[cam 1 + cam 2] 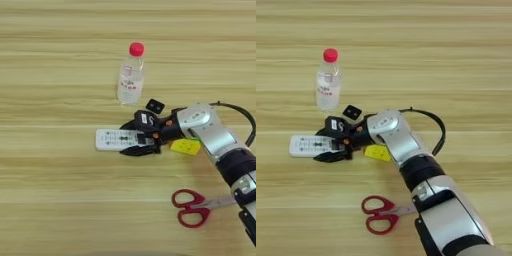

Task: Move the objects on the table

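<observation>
Gripping looks to be the step in hand: going left to right on the desk (50, 200), the white remote (116, 139) is lying flat with its long axis along the planks, and the tool (143, 137) is sitting over its right end. One black finger is showing above the remote's far edge, one below its near edge, so the jaws are straddling it at roughly the remote's width; whether the pads are actually pressing, I cannot tell.

Clear red-capped bottle (131, 75) is standing upright just behind the tool. Small black-topped cube (155, 106) is lying near the wrist's far side. The puzzle cube (185, 146) is mostly hidden under the forearm, only a yellow face showing. Red-handled scissors (192, 207) are lying nearer the robot, blades running under the arm.

My read for doing this well: the grip is at the remote's end, so it is likely to pivot or droop on lift. Better squeezing squarely across the width and lifting straight and low, keeping the wrist clear of the bottle, which is looking easy to tip.
</observation>
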You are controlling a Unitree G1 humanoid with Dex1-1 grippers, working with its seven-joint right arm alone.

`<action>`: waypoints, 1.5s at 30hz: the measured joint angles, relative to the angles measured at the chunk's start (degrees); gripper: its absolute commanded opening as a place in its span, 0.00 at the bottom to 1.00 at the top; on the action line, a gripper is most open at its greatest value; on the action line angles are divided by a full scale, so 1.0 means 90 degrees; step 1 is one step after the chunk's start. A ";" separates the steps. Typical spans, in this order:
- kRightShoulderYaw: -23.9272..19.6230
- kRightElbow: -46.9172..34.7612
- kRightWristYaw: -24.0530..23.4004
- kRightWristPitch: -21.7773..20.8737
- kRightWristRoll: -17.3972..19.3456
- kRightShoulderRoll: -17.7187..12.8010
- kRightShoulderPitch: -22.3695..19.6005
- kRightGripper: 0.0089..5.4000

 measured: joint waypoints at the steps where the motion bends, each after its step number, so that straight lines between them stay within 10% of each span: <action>1: -0.0006 -0.0025 0.0042 0.0002 0.0025 0.0000 0.0021 0.54; 8: -0.0257 -0.0690 0.0712 0.0183 0.0760 -0.0004 0.0221 0.54; 15: -0.0908 -0.2310 0.1653 0.1303 0.2769 0.0002 0.0471 0.54; 24: -0.2009 -0.2903 0.1332 0.2247 0.4162 0.0042 0.0331 0.54; 45: -0.3784 -0.0746 -0.0903 0.1510 0.4374 0.0320 -0.1257 0.54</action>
